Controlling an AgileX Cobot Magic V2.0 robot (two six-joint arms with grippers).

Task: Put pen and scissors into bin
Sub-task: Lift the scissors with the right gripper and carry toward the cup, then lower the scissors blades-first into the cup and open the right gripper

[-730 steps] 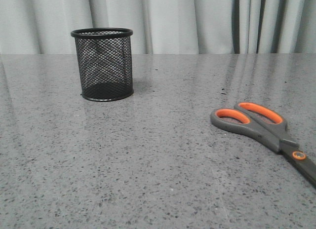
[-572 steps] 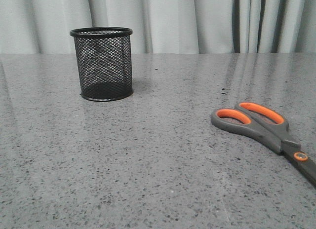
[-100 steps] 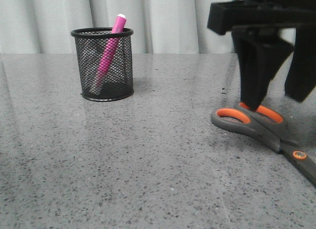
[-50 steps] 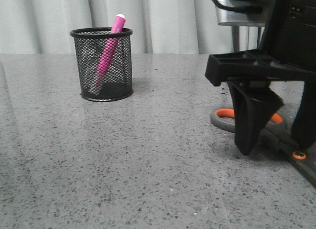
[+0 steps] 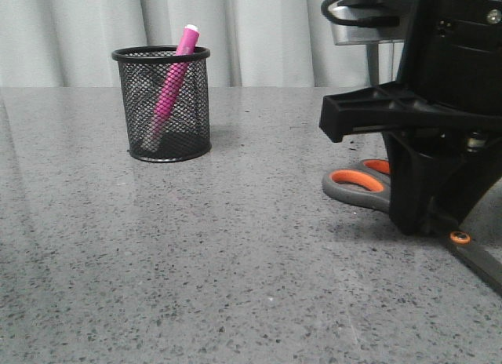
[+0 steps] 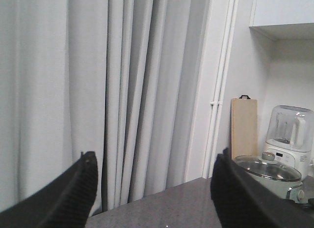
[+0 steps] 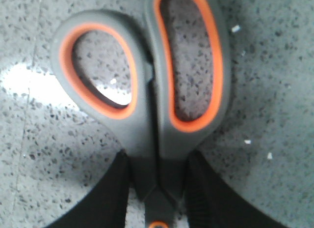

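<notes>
The magenta pen (image 5: 174, 74) stands tilted inside the black mesh bin (image 5: 162, 105) at the table's back left, its whitish end above the rim. The scissors (image 5: 353, 183) lie flat on the table at the right, with the orange-lined loops pointing left. My right gripper (image 5: 427, 223) is down over them. In the right wrist view its fingers (image 7: 117, 188) press both sides of the scissors' neck (image 7: 158, 174), just below the loops (image 7: 147, 90). My left gripper (image 6: 152, 188) is open and empty, aimed at the curtains, and is out of the front view.
Grey curtains (image 5: 259, 34) hang behind the speckled table (image 5: 196, 262). The left wrist view shows a wooden board (image 6: 244, 127), a blender (image 6: 289, 134) and a glass-lidded pot (image 6: 267, 171) beyond the table's edge.
The pen now stands in the bin, which was empty in the oldest frames. My right arm has come down over the scissors, and their loops have shifted slightly left.
</notes>
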